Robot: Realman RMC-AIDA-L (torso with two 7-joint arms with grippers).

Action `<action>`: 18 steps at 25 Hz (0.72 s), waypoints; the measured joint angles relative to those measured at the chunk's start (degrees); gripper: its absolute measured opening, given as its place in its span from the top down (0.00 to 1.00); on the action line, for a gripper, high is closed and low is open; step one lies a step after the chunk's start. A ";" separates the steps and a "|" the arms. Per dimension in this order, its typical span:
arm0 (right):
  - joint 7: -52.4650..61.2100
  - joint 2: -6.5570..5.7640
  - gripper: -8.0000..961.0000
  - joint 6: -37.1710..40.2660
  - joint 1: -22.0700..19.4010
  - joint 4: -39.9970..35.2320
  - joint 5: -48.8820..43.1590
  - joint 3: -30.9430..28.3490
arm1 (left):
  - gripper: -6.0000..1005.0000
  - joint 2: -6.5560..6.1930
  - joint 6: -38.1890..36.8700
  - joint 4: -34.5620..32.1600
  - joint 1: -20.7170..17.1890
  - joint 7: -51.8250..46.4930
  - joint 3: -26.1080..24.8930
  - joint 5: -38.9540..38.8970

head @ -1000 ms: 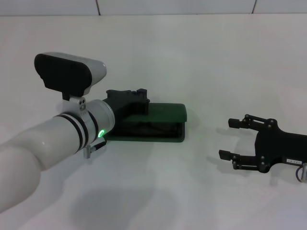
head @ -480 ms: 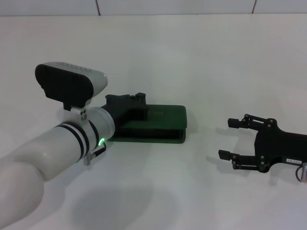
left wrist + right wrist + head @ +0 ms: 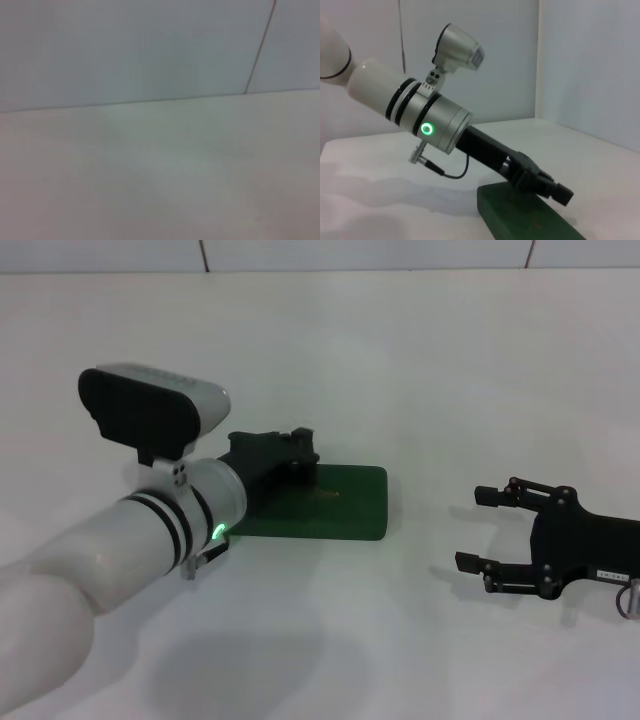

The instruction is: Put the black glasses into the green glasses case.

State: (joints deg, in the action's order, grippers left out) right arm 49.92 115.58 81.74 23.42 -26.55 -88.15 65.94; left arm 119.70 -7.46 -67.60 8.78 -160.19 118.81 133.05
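The green glasses case (image 3: 345, 508) lies closed and flat on the white table, left of centre. It also shows in the right wrist view, the green glasses case (image 3: 530, 220) seen end-on. My left gripper (image 3: 303, 453) is shut and its tip is at the middle of the case's far edge; the right wrist view shows the left gripper (image 3: 556, 191) angled down onto the lid. The black glasses are hidden from every view. My right gripper (image 3: 471, 529) hovers open above the table to the right of the case, holding nothing.
The white table (image 3: 420, 370) runs back to a tiled wall (image 3: 360, 252). The left wrist view shows only bare table (image 3: 165, 185) and wall. My left forearm (image 3: 120, 550) crosses the near left of the table.
The case's lid has come down from part open to fully shut under my left gripper, which moved slightly right and down with it. The right arm has not moved.
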 joint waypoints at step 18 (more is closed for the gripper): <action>1.95 0.00 0.16 0.59 0.34 -0.11 0.54 -0.38 | 1.00 -0.12 -43.80 10.77 13.38 43.52 -35.17 -50.64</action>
State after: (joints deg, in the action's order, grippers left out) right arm 51.87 115.57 82.34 23.76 -26.66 -87.61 65.56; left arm 119.58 -51.25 -56.82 22.16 -116.68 83.65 82.41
